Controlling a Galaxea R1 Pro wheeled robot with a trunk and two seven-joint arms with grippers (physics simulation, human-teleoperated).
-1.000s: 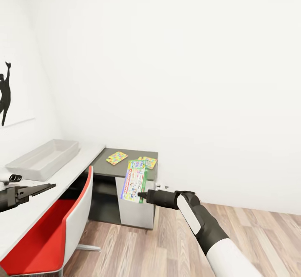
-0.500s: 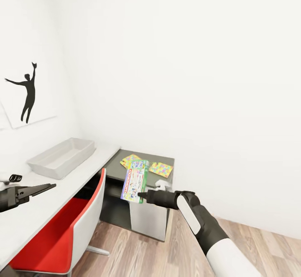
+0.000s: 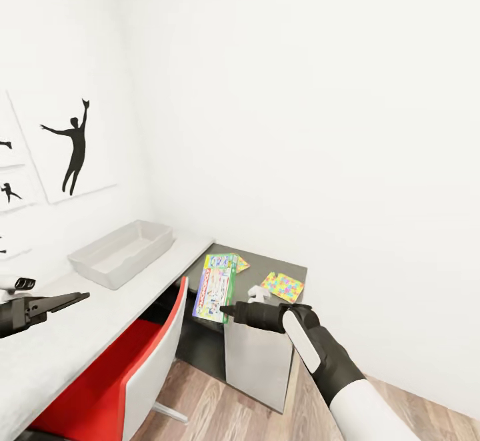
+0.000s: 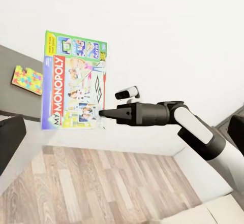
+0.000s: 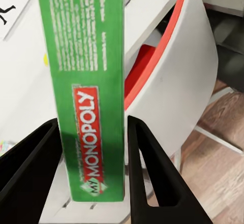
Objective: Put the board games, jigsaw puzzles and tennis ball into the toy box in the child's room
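The right gripper [image 3: 225, 309] pinches the Monopoly board game [image 3: 216, 288] upright by its edge; the left gripper [image 3: 73, 298] looks closed and empty; the view has swung left, bringing the toy box [image 3: 122, 252] on the table [image 3: 73, 334] closer, so delivery nears

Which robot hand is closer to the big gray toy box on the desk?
The left. The left gripper hovers over the white desk just in front of the toy box. The right gripper is farther off, past the red chair, holding the Monopoly box.
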